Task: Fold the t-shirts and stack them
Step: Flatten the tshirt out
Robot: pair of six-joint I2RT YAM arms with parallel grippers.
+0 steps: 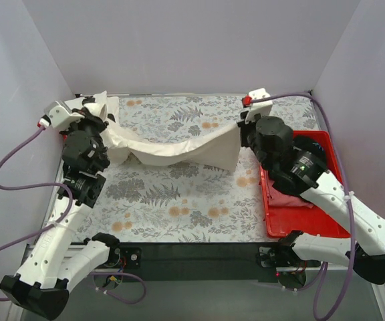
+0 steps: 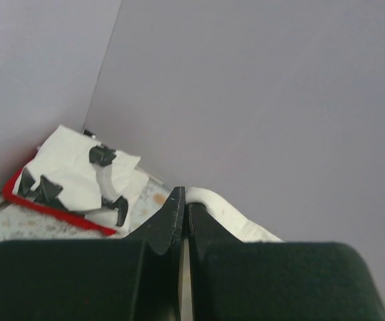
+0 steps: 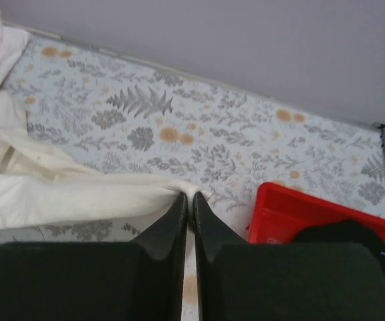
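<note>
A: Top external shows our cream t-shirt [image 1: 179, 150] strung across the upper middle of the frame, sagging in a shallow curve above the bench [image 1: 179, 207].

B: And our pincers?

A: Our left pincer [image 1: 93, 110], upper left, and our right pincer [image 1: 244, 126], right of centre, each have their jaws pressed together on an edge of it.

B: We judge it light, soft and limp, so it will droop and bunch. We'd grip at the corners or shoulder seams and hold it taut.
</note>
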